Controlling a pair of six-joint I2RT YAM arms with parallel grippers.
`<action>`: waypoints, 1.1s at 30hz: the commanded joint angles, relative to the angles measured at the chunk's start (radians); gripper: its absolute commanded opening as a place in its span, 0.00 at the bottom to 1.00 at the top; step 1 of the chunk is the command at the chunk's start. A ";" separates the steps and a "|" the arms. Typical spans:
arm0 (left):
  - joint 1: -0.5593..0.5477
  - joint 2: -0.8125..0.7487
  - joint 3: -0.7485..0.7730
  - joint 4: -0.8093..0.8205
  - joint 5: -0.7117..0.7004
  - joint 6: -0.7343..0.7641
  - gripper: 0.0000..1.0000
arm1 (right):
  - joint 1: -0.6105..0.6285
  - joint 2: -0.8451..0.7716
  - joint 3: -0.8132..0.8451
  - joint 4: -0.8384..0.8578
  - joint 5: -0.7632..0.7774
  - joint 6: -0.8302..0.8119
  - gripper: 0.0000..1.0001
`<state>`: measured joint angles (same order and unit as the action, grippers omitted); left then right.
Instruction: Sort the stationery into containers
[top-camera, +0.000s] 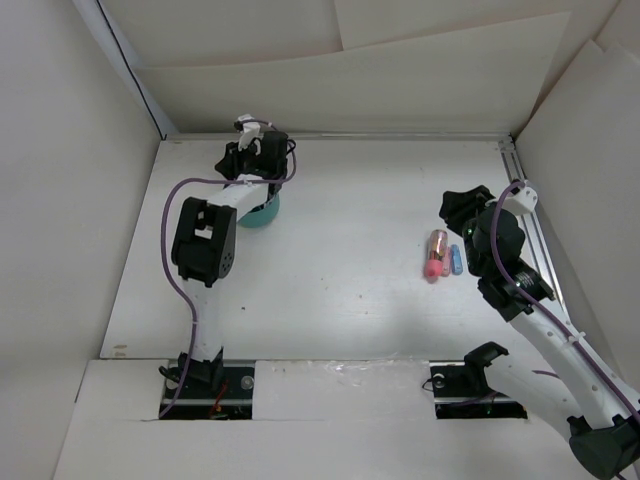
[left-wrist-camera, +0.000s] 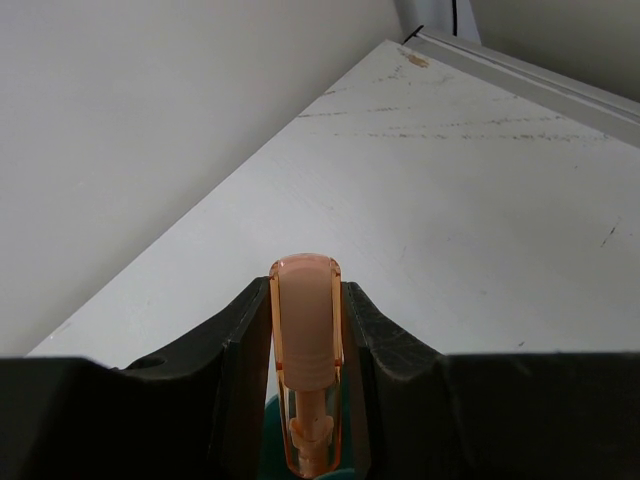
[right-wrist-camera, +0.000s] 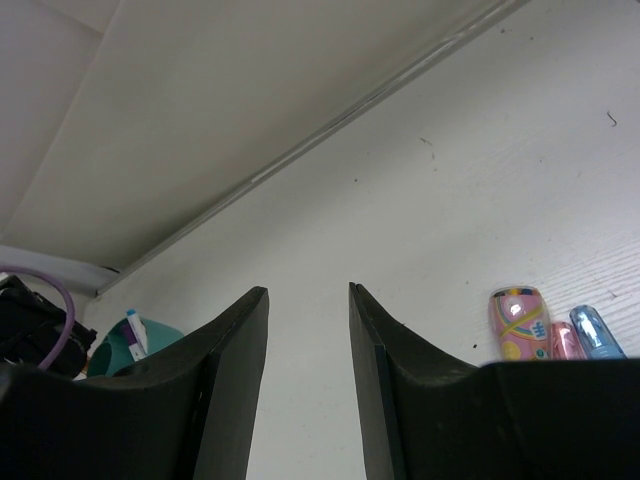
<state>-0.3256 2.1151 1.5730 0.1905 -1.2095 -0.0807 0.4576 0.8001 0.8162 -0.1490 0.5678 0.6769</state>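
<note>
Currently left gripper clamps orange piece above teal cup, upper left; risk: tilted release misses compartment. Right gripper half-open, empty.

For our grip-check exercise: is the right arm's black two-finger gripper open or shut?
Open: the black two-finger right gripper has parted fingers with only white table between them.

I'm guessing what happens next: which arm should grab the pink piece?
Right. The right gripper is open, empty and near the pink piece; the left gripper holds an orange piece at the teal cup.
</note>
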 joint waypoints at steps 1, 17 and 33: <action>-0.003 0.006 -0.002 0.027 -0.030 0.015 0.07 | -0.005 -0.004 0.009 0.046 -0.003 -0.013 0.44; -0.003 -0.024 -0.040 0.036 -0.019 0.003 0.22 | -0.005 -0.004 0.009 0.055 -0.013 -0.013 0.44; -0.027 -0.161 -0.103 -0.094 0.048 -0.140 0.28 | -0.005 0.005 0.009 0.055 -0.013 -0.013 0.44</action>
<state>-0.3302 2.0220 1.4803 0.1307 -1.1591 -0.1822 0.4576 0.8085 0.8162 -0.1482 0.5606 0.6769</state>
